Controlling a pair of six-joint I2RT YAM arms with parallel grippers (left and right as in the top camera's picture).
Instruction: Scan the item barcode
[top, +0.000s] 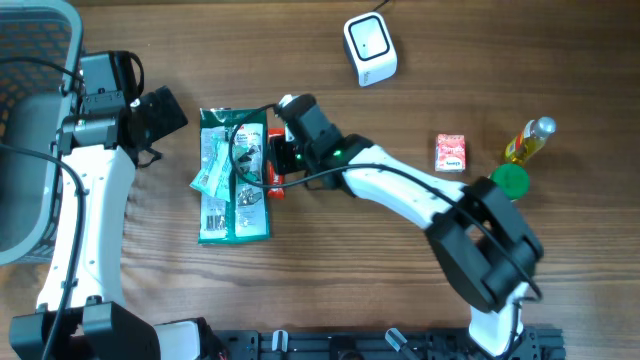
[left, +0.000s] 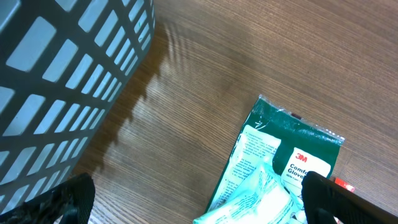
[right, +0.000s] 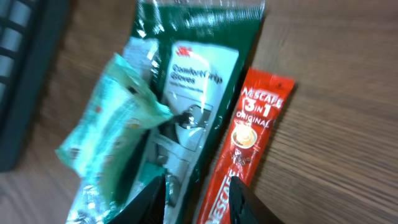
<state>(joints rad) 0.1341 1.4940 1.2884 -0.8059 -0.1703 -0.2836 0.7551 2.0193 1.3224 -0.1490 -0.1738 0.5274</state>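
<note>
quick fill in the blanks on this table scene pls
1. The right gripper is down at a red sachet branded ___.
2. That sachet lies beside a ___ glove packet.
3. The left gripper has its jaws ___.
4. The grey basket stands on the ___ arm's side.
Missing words: Nescafe; green; open; left.

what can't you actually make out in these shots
Barcode on the green plastic glove package: overhead print too small, right wrist view blurred.
The red Nescafe coffee sachet: lower end cut off by the right wrist frame edge; overhead, the right gripper covers most of it.
Grip of the right gripper: blur and the frame edge hide whether it holds anything.
</note>
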